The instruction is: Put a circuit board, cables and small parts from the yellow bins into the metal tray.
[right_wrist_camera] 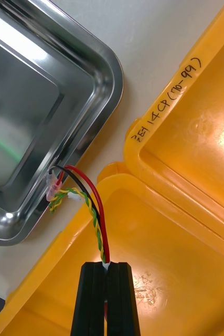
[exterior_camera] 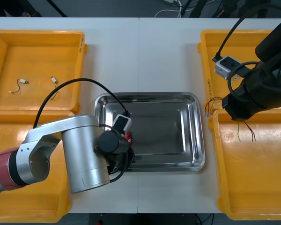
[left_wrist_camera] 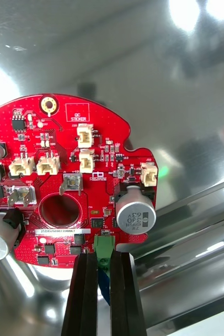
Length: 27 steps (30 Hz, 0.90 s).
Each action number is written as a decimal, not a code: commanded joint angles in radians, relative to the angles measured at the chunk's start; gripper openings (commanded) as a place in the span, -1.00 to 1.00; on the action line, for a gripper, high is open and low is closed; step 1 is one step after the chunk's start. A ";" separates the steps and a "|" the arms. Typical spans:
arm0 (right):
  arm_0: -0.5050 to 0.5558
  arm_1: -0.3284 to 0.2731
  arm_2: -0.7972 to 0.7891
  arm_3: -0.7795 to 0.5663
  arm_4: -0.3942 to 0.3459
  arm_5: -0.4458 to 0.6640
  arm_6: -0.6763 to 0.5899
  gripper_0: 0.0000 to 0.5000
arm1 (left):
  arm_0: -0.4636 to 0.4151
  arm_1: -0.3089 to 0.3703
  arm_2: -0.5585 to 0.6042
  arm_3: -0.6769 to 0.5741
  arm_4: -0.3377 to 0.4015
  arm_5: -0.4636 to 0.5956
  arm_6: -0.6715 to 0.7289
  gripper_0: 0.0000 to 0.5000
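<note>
circuit board (left_wrist_camera: 64,173): round, red, over the shiny inside of the tray (exterior_camera: 199,123), at its near left corner. Component side faces the wrist camera. Can't tell if it touches the metal. Front view shows a red sliver of it (exterior_camera: 128,136) under the wrist.
left hand (left_wrist_camera: 104,258): at the tray's near left corner, fingers pinched on the green connector (left_wrist_camera: 104,245) at the circuit board's edge, apart by that connector's width.
cables (right_wrist_camera: 95,207): red, black and a twisted yellow-green pair. They run from the fingertips of the right hand across the spot where the two right bins meet. The clear plug (right_wrist_camera: 54,185) at their other end hangs over the tray's corner rim.
right hand (right_wrist_camera: 107,265): over the corner of the near right bin, next to the tray, fingers almost together and nipping the cable ends.
yellow bins (exterior_camera: 37,33): two on each side of the tray, each pair butted together.
small parts (exterior_camera: 22,81): two in the far left bin, each with a thin wire tail, the second one (exterior_camera: 54,79) near the first.
loose wires (exterior_camera: 249,131): thin, reddish, in the near right bin beside the right arm. Can't tell if they belong to the held bundle.
counter (exterior_camera: 140,56): light, carries the bins and the tray.
</note>
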 commanded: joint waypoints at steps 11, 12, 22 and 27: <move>-0.036 0.007 0.009 -0.007 0.005 0.004 -0.007 -1.00 | -0.033 -0.034 -0.035 -0.007 -0.015 -0.031 0.115 -1.00; -0.037 0.007 0.009 -0.006 0.005 0.004 -0.008 -1.00 | -0.033 -0.034 -0.035 -0.007 -0.017 -0.031 0.116 -1.00; -0.036 0.007 0.009 -0.007 -0.001 0.004 -0.007 -1.00 | -0.033 -0.036 -0.041 -0.007 -0.020 -0.040 0.134 -0.64; -0.036 0.005 0.011 -0.007 -0.003 0.003 -0.004 -1.00 | -0.033 -0.037 -0.041 -0.007 -0.022 -0.046 0.145 0.53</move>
